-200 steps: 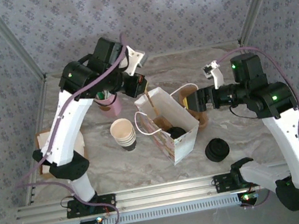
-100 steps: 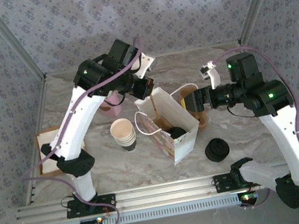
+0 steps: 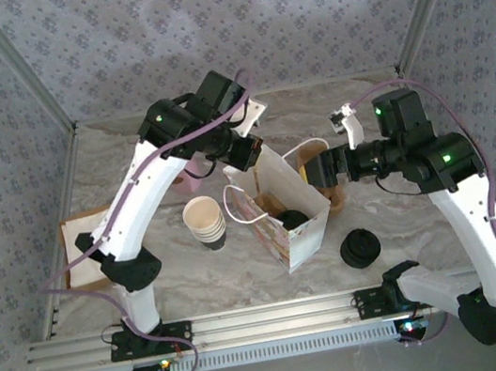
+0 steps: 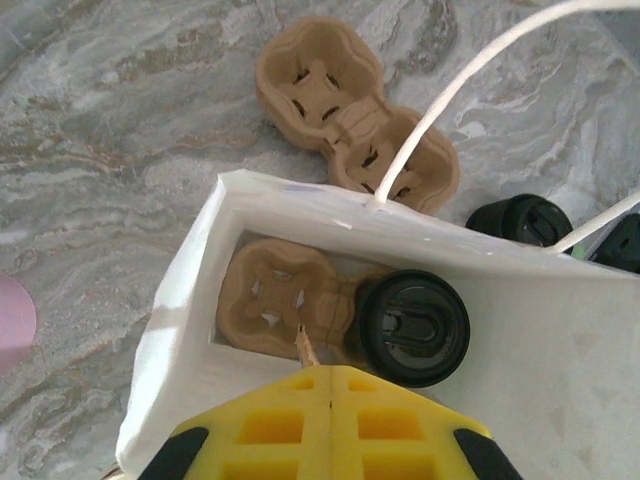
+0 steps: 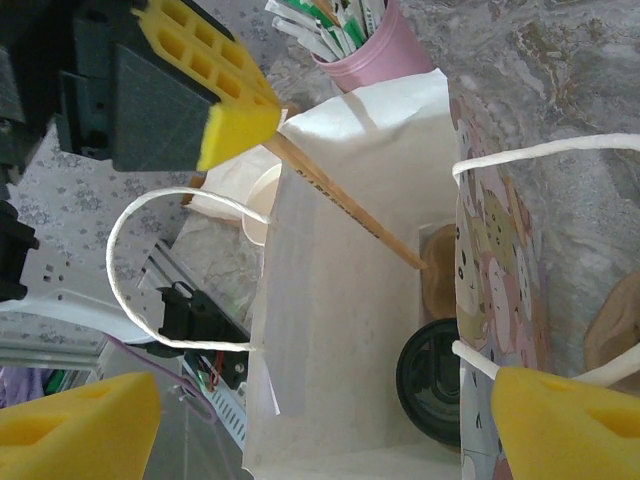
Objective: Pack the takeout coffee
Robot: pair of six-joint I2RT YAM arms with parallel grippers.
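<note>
Left fingers [image 4: 270, 425] pinch the thin wooden stick [image 5: 345, 215], right gripper [image 5: 320, 425] spread wide; let's drop it nine o'clock of the black-lidded paper cup [image 4: 408, 327].

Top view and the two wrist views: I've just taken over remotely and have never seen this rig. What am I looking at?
Two robot arms are bolted at the near edge of a marbled table. The top view looks down from above and behind them. Each wrist view looks along one arm's own yellow fingers. An open white paper bag stands on the table. Inside it is a cardboard cup carrier with the black-lidded takeout coffee in one slot. The left gripper is shut on a wooden stick that angles down into the bag. The right gripper is open, with a finger on either side of the bag's mouth. I cannot tell whether it touches the bag. Nearby are a spare carrier, a stack of black lids, a stack of lidless cups and a pink cup.
</note>
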